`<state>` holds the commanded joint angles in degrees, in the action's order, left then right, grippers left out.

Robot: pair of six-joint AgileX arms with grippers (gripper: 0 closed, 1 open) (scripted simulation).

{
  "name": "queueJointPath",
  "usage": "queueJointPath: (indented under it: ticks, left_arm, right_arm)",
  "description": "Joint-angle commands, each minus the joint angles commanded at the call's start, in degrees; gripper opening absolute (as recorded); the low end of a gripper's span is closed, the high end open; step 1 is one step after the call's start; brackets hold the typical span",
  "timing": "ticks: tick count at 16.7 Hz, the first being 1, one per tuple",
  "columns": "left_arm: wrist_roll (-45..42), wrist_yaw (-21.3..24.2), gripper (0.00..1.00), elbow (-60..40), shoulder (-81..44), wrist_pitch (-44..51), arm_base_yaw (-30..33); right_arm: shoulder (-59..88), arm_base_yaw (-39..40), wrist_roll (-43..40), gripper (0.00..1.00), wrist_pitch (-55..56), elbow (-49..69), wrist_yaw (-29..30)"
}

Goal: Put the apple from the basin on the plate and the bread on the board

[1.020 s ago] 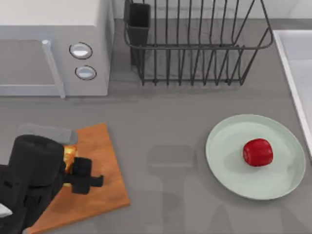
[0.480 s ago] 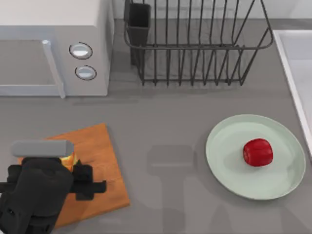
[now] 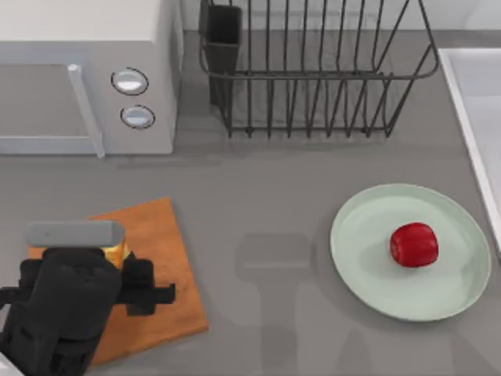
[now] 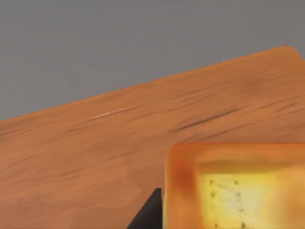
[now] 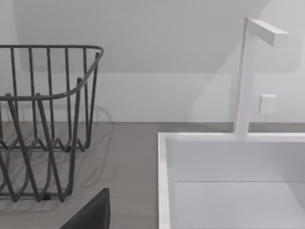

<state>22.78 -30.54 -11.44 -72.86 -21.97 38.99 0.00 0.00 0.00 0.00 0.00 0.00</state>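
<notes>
Resting apple (image 3: 413, 244) on plate (image 3: 368, 266), bread (image 4: 233, 186) over board (image 3: 160, 235)

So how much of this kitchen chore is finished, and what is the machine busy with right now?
The apple already sits on the plate at the table's right, so that half looks done. The left claw is over the board at the table's left, with the bread just above the wood. Whether it is gripped or touching the board, I cannot tell. Left: making sure the bread rests there and backing away.

The glossy red apple (image 3: 413, 244) sits right of centre on the mint-green plate (image 3: 368, 270), lower right. The toasted bread (image 4: 236, 186) lies on the wooden board (image 3: 160, 235), lower left. The basin (image 3: 473, 102) occupies the right edge.
</notes>
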Motion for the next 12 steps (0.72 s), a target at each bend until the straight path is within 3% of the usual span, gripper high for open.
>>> queueJointPath:
  ticks: [12]
  left_arm:
    - [-3.6, 3.9, 0.0, -0.3, -15.4, -16.7, -4.6]
  right_arm:
    - [0.0, 0.0, 0.0, 1.0, 0.0, 0.0, 0.0]
